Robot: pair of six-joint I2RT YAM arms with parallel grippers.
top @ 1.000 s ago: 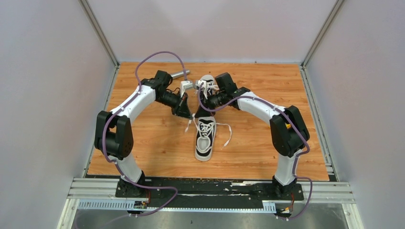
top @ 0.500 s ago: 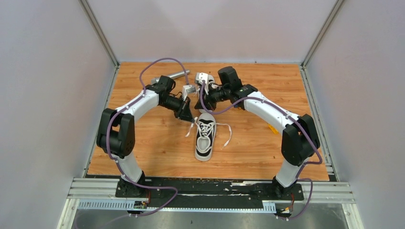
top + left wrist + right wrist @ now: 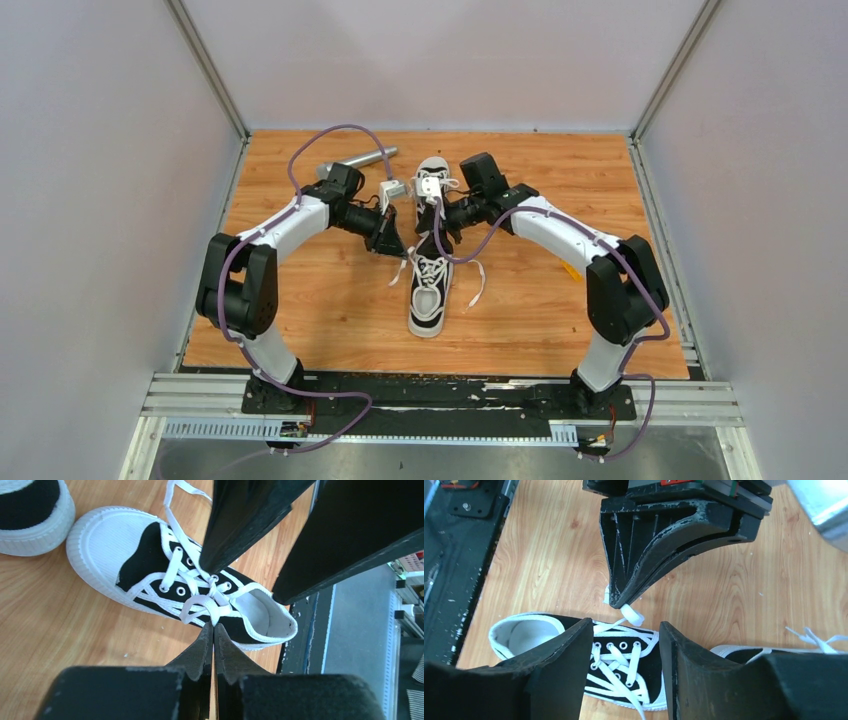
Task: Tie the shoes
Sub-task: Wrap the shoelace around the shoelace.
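Two black-and-white shoes lie on the wooden table, the near shoe (image 3: 428, 300) heel toward me and the far shoe (image 3: 436, 168) behind both grippers. My left gripper (image 3: 213, 626) is shut on a white lace (image 3: 212, 609) just above the near shoe's (image 3: 145, 560) eyelets. In the right wrist view a short lace end (image 3: 631, 615) sticks out of the left gripper's (image 3: 616, 602) tip. My right gripper (image 3: 624, 627) hangs open over the same shoe (image 3: 624, 667), opposite the left one, with nothing between its fingers (image 3: 569, 665). The knot itself is partly hidden.
A grey metal cylinder (image 3: 356, 161) lies at the back left of the table. Loose lace ends (image 3: 478, 280) trail to the right of the near shoe. Grey walls enclose the table on three sides.
The right gripper has opened, let go of the lace and now hangs over the near shoe. The left gripper stays shut and has shifted slightly toward the near shoe.
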